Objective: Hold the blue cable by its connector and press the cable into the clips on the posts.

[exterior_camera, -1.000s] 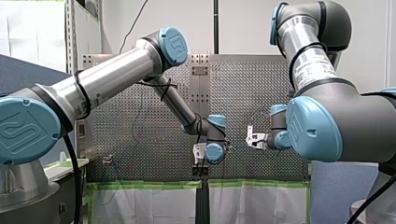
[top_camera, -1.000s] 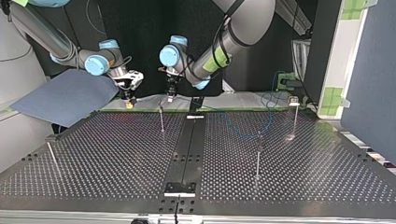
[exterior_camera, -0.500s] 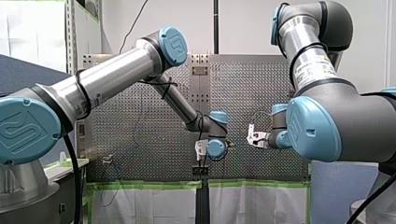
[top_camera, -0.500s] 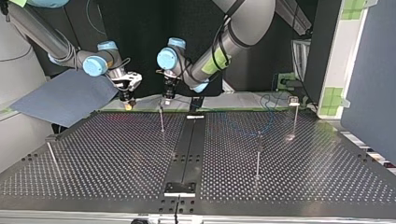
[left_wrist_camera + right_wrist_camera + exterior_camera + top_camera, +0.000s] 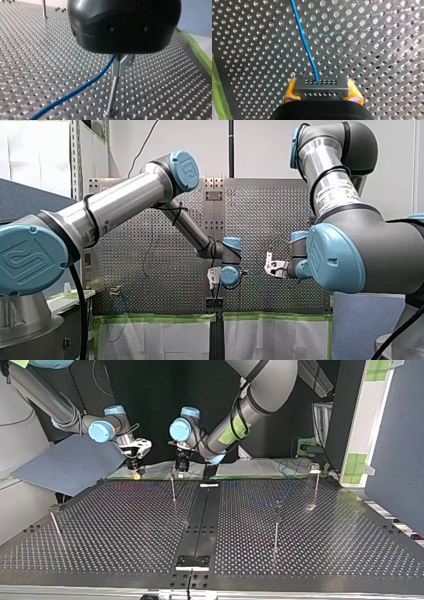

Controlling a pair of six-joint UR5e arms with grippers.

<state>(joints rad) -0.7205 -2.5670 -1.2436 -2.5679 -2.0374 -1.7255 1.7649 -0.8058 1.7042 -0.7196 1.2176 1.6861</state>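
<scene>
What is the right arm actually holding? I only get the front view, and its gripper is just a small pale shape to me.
Observer: The right wrist view shows my right gripper shut on a dark connector, with a yellow pad on each side.
Operator: Is anything attached to it?
Observer: Yes, a blue cable leaves the connector and runs off over the perforated panel.
Operator: And the left arm?
Observer: In its wrist view the cable reaches a forked clip atop a post, right under my left gripper. The gripper's body hides whether it is seated.
</scene>
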